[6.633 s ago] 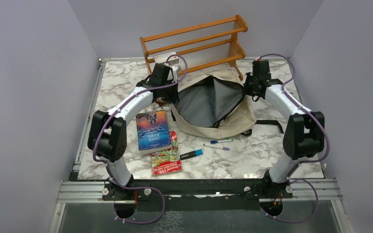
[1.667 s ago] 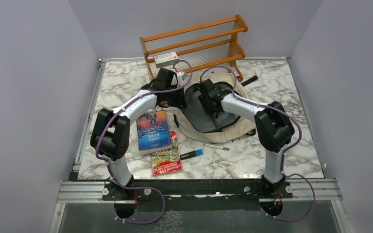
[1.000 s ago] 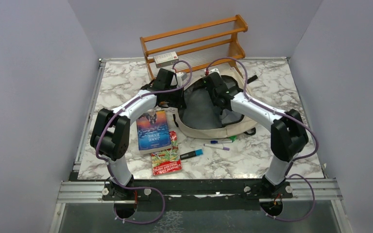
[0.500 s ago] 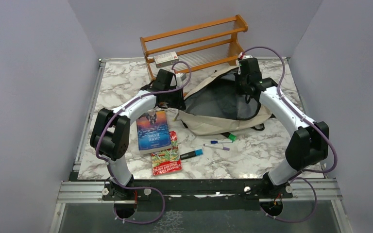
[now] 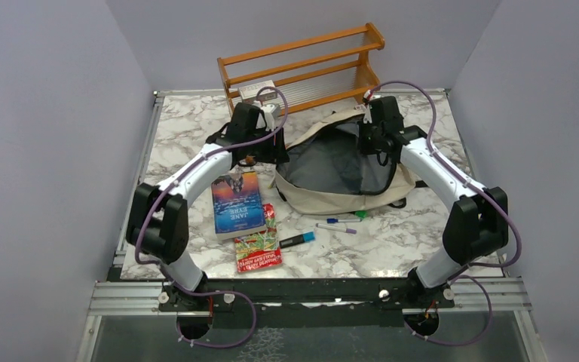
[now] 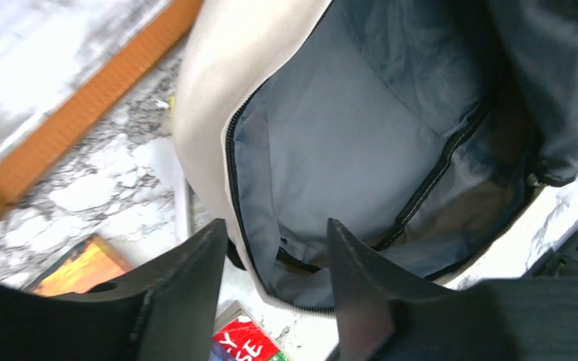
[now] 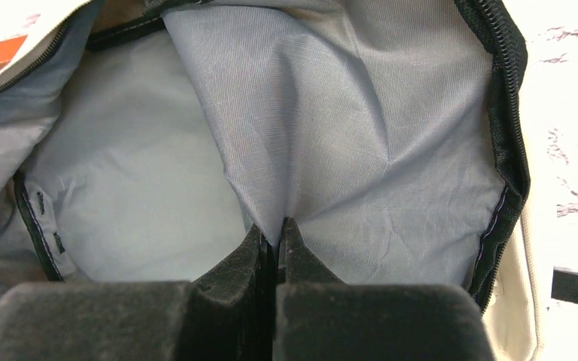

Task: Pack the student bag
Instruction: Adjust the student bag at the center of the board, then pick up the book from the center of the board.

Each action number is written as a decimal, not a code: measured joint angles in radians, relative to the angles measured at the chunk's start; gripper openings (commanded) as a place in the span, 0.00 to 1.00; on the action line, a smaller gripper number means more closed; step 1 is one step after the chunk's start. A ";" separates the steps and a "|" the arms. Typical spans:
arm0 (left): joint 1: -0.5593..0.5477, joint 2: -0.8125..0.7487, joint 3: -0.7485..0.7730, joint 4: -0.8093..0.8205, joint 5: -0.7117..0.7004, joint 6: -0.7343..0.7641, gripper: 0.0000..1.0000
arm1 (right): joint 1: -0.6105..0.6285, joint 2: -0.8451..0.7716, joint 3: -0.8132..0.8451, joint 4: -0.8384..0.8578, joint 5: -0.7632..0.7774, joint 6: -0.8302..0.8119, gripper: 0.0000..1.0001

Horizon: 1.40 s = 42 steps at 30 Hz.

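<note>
At the far middle of the desk (image 5: 437, 226), the student bag (image 5: 347, 197) gapes. Our right end effector (image 7: 275, 226) pinches its lining (image 7: 361, 135), and our left end effector (image 6: 275, 226) hangs parted, empty. Next, we judge, both handle the bag's opening.

I get bright, even overhead light; soft shadows hug the student bag (image 5: 332, 197). Beside the bag, my right wrist view blows the table (image 7: 572, 113) white; the bag lining is sharp.

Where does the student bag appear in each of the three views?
Top external: student bag at the centre, slightly right, mouth open.
Left wrist: it fills the upper right.
Right wrist: it fills nearly the whole frame.
Shared landmark: its grey lining.
</note>
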 measured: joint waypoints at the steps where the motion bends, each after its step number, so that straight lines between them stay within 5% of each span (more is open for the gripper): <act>1: 0.000 -0.023 -0.006 0.000 -0.012 -0.006 0.59 | 0.000 0.004 -0.006 0.003 -0.003 0.005 0.08; 10: 0.097 -0.354 -0.204 0.029 -0.250 -0.126 0.73 | 0.000 0.029 -0.056 0.026 -0.081 0.036 0.39; 17: 0.212 -0.528 -0.419 -0.040 -0.478 -0.246 0.85 | 0.002 0.015 -0.061 0.034 -0.146 0.040 0.48; 24: 0.272 -0.556 -0.521 -0.095 -0.525 -0.312 0.87 | 0.004 -0.090 -0.081 0.058 -0.244 0.067 0.53; 36: 0.282 -0.556 -0.681 -0.080 -0.471 -0.393 0.71 | 0.183 -0.164 -0.080 0.158 -0.394 0.201 0.55; 42: 0.283 -0.572 -0.736 -0.007 -0.430 -0.442 0.48 | 0.320 -0.067 -0.080 0.265 -0.437 0.298 0.55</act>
